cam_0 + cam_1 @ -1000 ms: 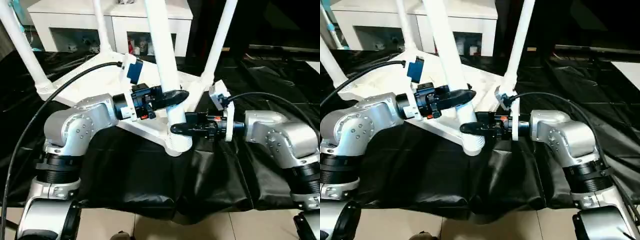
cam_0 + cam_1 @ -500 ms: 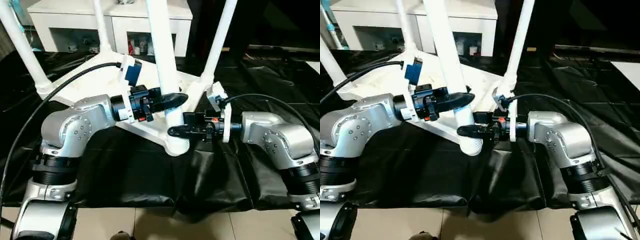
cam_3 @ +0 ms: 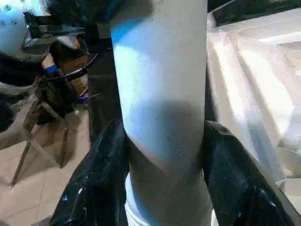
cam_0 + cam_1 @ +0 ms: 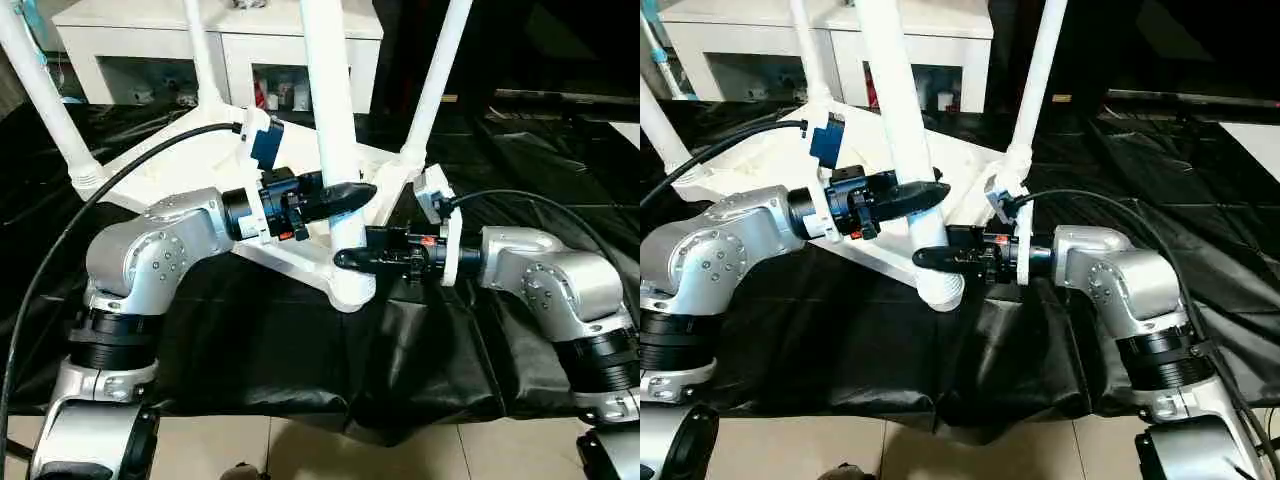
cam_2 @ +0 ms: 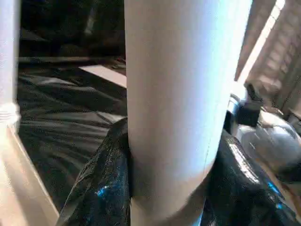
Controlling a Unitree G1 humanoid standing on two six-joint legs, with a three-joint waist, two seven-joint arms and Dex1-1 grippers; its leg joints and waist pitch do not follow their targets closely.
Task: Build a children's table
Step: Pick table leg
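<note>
Lying upside down on the black cloth draped over a big table (image 4: 300, 350), the small white plastic children's table top (image 4: 200, 160) shows its underside, with round sockets at the corners. Four long tapered white tube legs rise at those sockets, one to each: the near leg (image 4: 330, 120) held at the near corner socket (image 4: 348, 290), not yet seated in it, a right leg (image 4: 435, 90), a far leg (image 4: 203, 60) and a left leg (image 4: 45, 100). All four run off the picture's upper edge, so their tips are cut off. Behind stands a white cabinet (image 4: 215, 50) with open compartments; small items sit inside, too dim to name.

Both silver arms reach in to the near leg. The left gripper (image 4: 345, 195) has its two black fingers (image 5: 101, 188) pressed against opposite sides of that leg, partway up. The right gripper (image 4: 350, 260) clamps the same leg lower down, just above the socket, its fingers (image 3: 89, 188) hugging the tube on both sides. Black cables loop from each wrist.
</note>
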